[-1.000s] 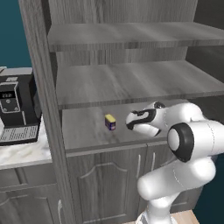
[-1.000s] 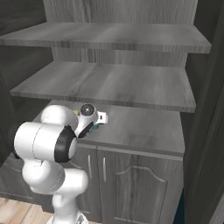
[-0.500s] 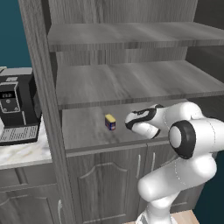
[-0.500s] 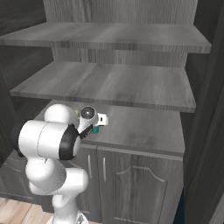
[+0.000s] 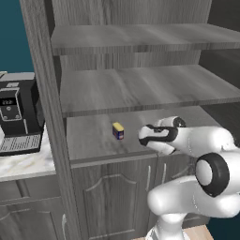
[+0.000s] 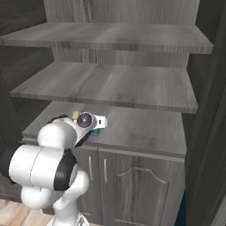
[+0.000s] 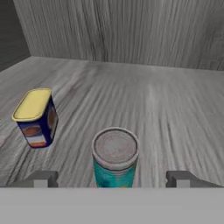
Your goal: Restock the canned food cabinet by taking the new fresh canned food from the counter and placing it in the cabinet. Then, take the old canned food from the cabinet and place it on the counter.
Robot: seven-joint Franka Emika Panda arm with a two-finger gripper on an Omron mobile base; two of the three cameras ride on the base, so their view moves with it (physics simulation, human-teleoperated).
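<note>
Two cans stand on the cabinet (image 5: 47, 84) shelf. In the left base view the arm hides the teal can (image 7: 115, 158); only a sliver shows in the right one. The gripper (image 7: 113, 178) has its fingers (image 7: 43, 178) wide apart — the teal can upright between them, touching neither, silvery top up. The blue can (image 7: 36, 117), yellow-topped, stands left and farther.

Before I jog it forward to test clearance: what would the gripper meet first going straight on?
The teal can, standing upright between the open gripper's fingertips. Beyond it lies bare shelf, then probably the cabinet back wall.
</note>
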